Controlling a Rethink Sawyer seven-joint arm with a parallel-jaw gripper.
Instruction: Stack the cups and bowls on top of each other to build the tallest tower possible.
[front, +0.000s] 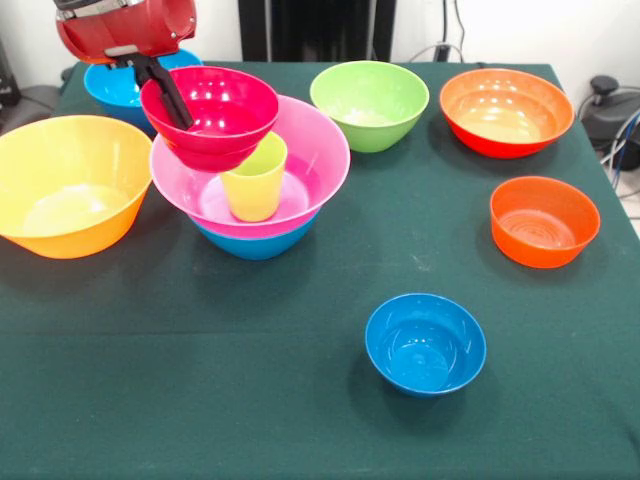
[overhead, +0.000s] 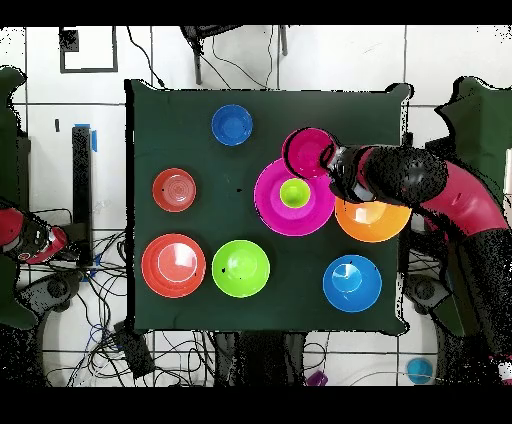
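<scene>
My gripper (front: 172, 105) is shut on the far-left rim of the small crimson bowl (front: 225, 110), one black finger inside it. The bowl hangs tilted over the front-left part of the large pink bowl (front: 320, 150), close against the top of the lime cup (front: 255, 182); I cannot tell if they touch. The cup stands upright inside the pink bowl, which rests in a medium blue bowl (front: 258, 245). Overhead, the crimson bowl (overhead: 305, 150) overlaps the pink bowl's (overhead: 272, 215) rim beside the cup (overhead: 294, 192), with the gripper (overhead: 331, 163) at its edge.
A large yellow-orange bowl (front: 70, 185) sits left of the pile, with a blue bowl (front: 105, 88) behind it. A green bowl (front: 369, 103), a red-orange bowl (front: 506, 110), a smaller orange bowl (front: 544, 220) and a small blue bowl (front: 425, 343) stand to the right.
</scene>
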